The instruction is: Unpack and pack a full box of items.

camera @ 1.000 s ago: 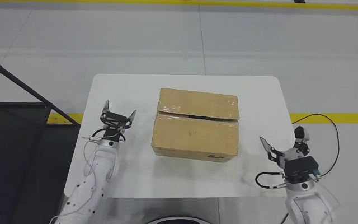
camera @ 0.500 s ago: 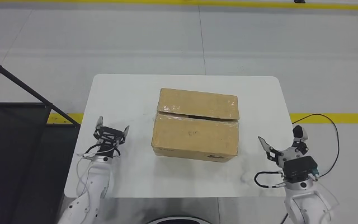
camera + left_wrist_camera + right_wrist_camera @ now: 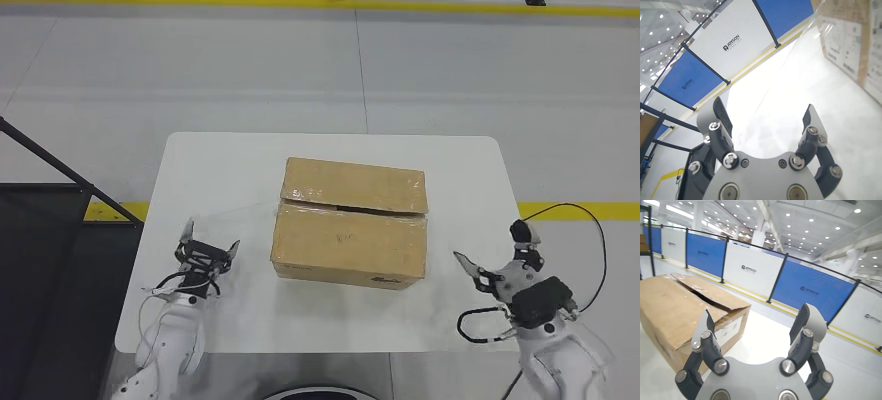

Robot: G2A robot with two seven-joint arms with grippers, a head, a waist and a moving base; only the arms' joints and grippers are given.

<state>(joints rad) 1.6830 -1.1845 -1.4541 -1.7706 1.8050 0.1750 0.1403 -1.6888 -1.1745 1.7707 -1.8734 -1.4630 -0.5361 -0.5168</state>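
Cardboard box (image 3: 350, 222) is sitting mid-tabletop (image 3: 220, 170), flaps folded down, seam (image 3: 345, 206) gaping slightly. Left hand (image 3: 210, 240) and right hand (image 3: 491, 247) are hovering on either side, both spread wide, gripping nothing. Box is probably weighing a lot if full. Cardboard is stiff, flaps bendy, tape looking slick. Best hold: lifted flap edge (image 3: 715, 296).
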